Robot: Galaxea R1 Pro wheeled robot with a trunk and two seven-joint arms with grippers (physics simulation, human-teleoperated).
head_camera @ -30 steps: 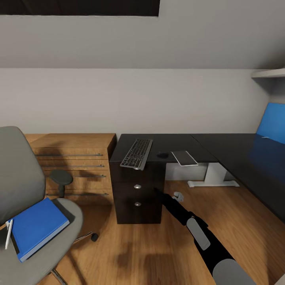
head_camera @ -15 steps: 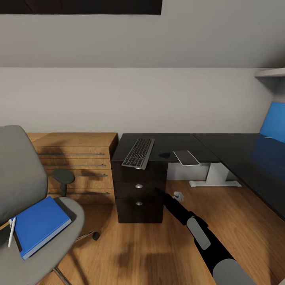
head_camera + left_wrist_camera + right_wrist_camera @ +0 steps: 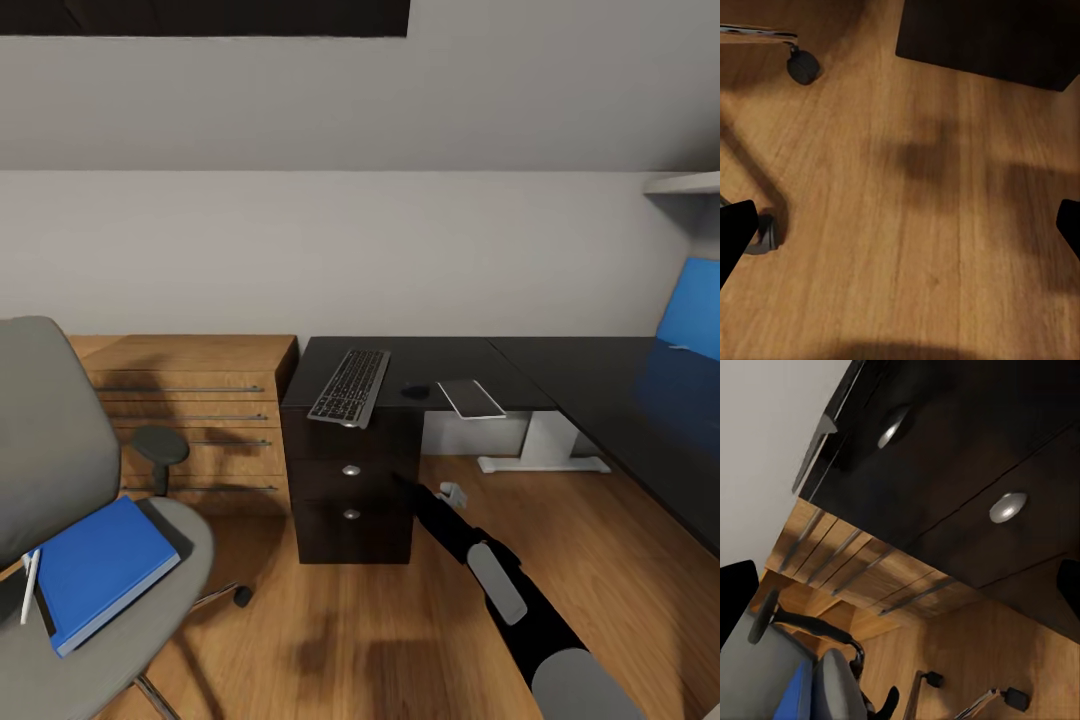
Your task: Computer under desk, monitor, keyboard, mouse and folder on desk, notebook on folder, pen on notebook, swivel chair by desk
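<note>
The grey swivel chair (image 3: 60,470) stands at the left, with the blue folder (image 3: 100,568) on its seat. The pen (image 3: 29,586) lies at the folder's left edge. On the black desk (image 3: 570,372), the keyboard (image 3: 348,387) overhangs the front edge above the drawer unit (image 3: 350,520). The mouse (image 3: 414,392) sits right of it. Beside the mouse lies a thin grey rectangle (image 3: 468,398) that looks like the notebook. My right gripper (image 3: 402,490) (image 3: 900,592) is open, close to the drawer fronts. My left gripper (image 3: 900,225) is open above the floor. The monitor and computer are out of view.
A light-wood dresser (image 3: 190,405) stands between the chair and the drawer unit. A chair caster (image 3: 802,66) rests on the wood floor (image 3: 340,640). A white desk leg (image 3: 540,450) and the blue back panel (image 3: 690,320) are at the right.
The camera has shifted slightly, sliding the picture a little to the right. The things on the chair and desk have not moved. My right arm has barely moved.
</note>
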